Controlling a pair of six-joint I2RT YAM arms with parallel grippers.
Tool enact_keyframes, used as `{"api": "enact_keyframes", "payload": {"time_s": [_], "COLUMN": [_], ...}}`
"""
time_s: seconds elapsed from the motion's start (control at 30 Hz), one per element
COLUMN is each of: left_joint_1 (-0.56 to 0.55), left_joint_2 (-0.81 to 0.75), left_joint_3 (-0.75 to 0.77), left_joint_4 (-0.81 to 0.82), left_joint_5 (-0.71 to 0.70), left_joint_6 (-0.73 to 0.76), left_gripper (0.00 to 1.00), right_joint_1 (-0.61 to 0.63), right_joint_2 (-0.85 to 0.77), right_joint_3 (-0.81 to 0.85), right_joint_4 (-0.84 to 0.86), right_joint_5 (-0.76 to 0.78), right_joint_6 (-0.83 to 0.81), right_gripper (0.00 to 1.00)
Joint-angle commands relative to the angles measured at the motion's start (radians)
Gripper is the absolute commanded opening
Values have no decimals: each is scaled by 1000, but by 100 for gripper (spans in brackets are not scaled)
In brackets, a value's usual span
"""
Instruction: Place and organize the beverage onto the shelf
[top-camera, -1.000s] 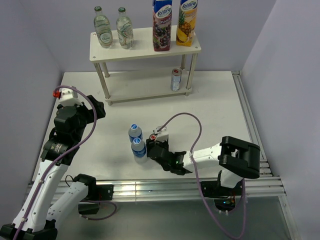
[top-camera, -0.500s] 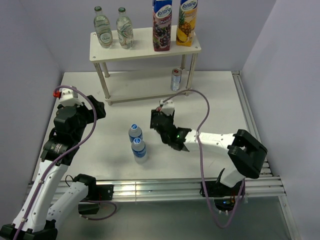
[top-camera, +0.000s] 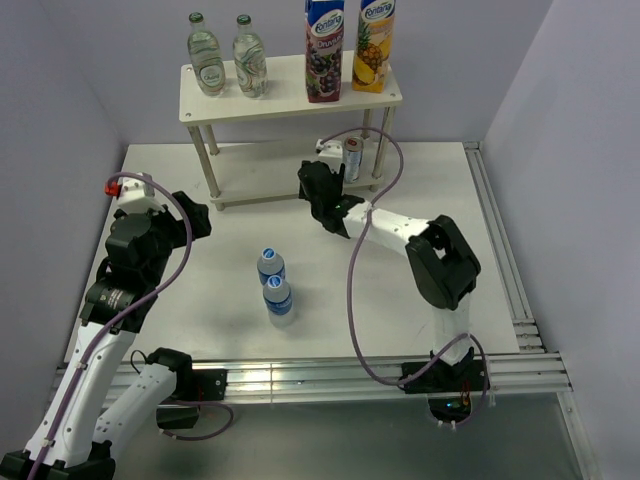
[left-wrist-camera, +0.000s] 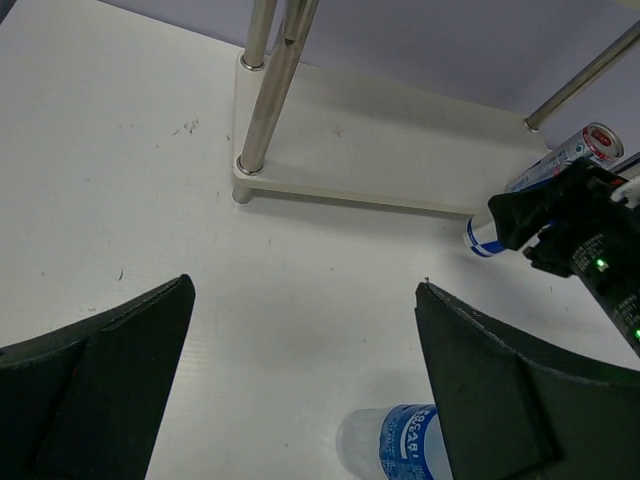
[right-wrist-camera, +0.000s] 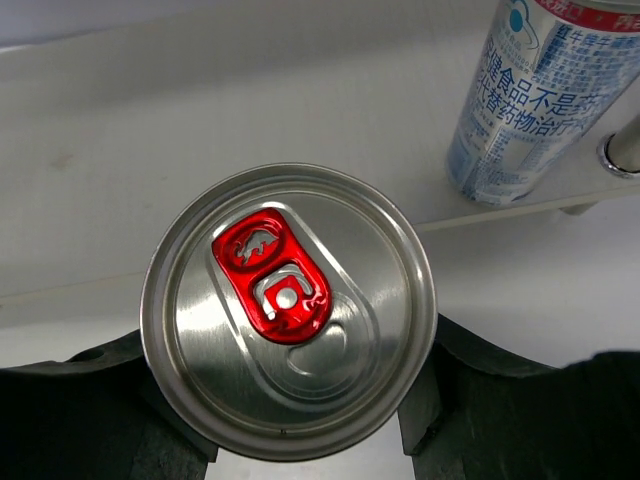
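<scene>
Top external view: the cream-white two-tier shelf (top-camera: 290, 95) stands at 12 o'clock on the white tabletop (top-camera: 480, 220). Its upper board carries two clear glass bottles (top-camera: 207, 60) and two tall printed juice cartons (top-camera: 324, 50). One slim silver-and-blue can (top-camera: 351, 158) stands at the right end of the lower board.

The right pincer (top-camera: 322, 190) is clenched on a second aluminium can with a red pull tab (right-wrist-camera: 288, 320). It holds this can just in front of the lower board, at 7 o'clock from the standing can.

Judged status: five items are shelved and one is in delivery. Two small blue-capped plastic water bottles (top-camera: 279, 298) are left near the tabletop centre. The left pincer (left-wrist-camera: 300, 390) is released, holds nothing and hovers at 9 o'clock.

Only the right wrist view shows the held can's lid and the fingers clamping its sides. Only the left wrist view shows that can's blue-and-white wall from the side, near the board's front edge. The top external view hides the held can under the pincer.
</scene>
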Motion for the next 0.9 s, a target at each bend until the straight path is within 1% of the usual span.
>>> {"api": "enact_keyframes", "payload": {"time_s": [0.0,0.2,0.67,0.8,0.87], "left_joint_1": [5,5,6,6,6], "left_joint_2": [-11,-11,-9,-9,-11], "left_joint_3": [2,2,1,1,1], "left_joint_4": [36,37,37,37,36], "left_joint_5": [22,28,25,22,21], "left_joint_6": [12,12,13,13,13], "left_gripper": [99,99,99,99,99], "right_joint_1": [-43,-99,-128,-128,-129], "right_joint_2": [49,120,235,268,276], "right_joint_3": [140,249,360,403,404], "right_joint_4": [20,0,-12,-41,-41], "right_joint_5": [-6,-8,4,23,23], "right_joint_6": [-41,-58,-64,-67,-72], "right_gripper": [16,16,15,18,21]}}
